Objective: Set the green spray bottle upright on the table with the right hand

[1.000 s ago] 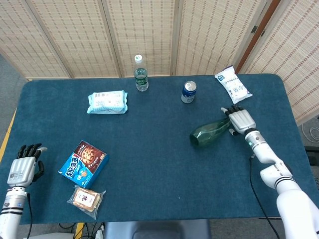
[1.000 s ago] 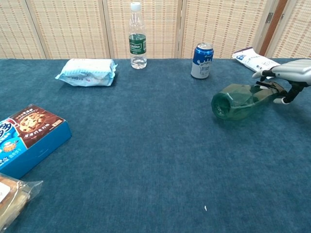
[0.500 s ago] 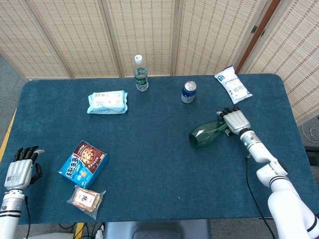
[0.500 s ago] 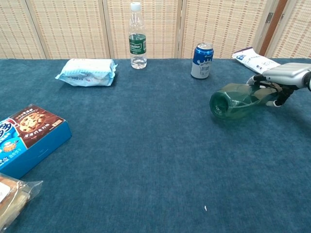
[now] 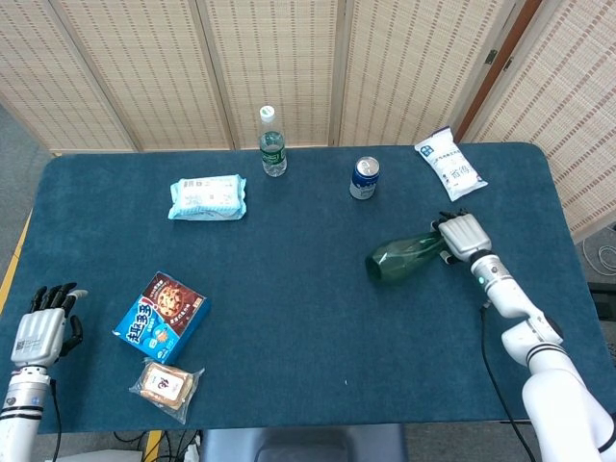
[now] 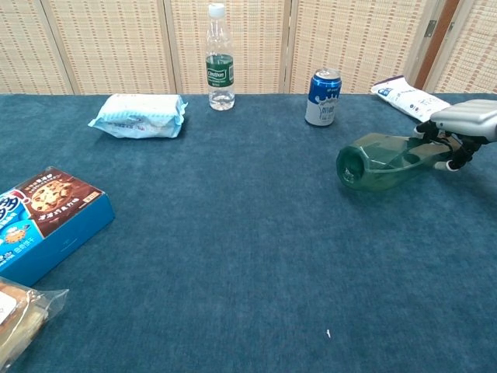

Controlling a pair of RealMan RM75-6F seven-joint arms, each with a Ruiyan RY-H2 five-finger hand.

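Here, the table (image 5: 289, 318) is read from its left edge to its right. At far left the left hand (image 5: 40, 327) hangs off the near corner, holding nothing, its fingers loosely apart and pointing away from the robot; it plays no part in the task. Next come a blue cookie box (image 5: 161, 317) and, just in front of it, a clear-wrapped snack (image 5: 166, 386). Farther back lies a pale blue tissue pack (image 5: 208, 197), then an upright water bottle (image 5: 272, 142) and a blue can (image 5: 364, 178) near the far edge, with a white pouch (image 5: 449, 170) toward the far right corner.

Right of centre, the green spray bottle (image 6: 380, 159) lies on its side on the cloth, base toward the table's middle, nozzle end toward the right hand (image 6: 460, 124). That hand sits over the nozzle end with its fingers (image 6: 443, 149) curled down around the neck. In the chest view the fingers appear to touch the neck, but whether they have truly clamped it cannot be told, since the palm hides the contact.

As to progress, the reach looks complete and the grasp is at best being formed. The bottle is not yet lifted or tipped. Securing the neck, swinging the base down and releasing the bottle upright all remain.
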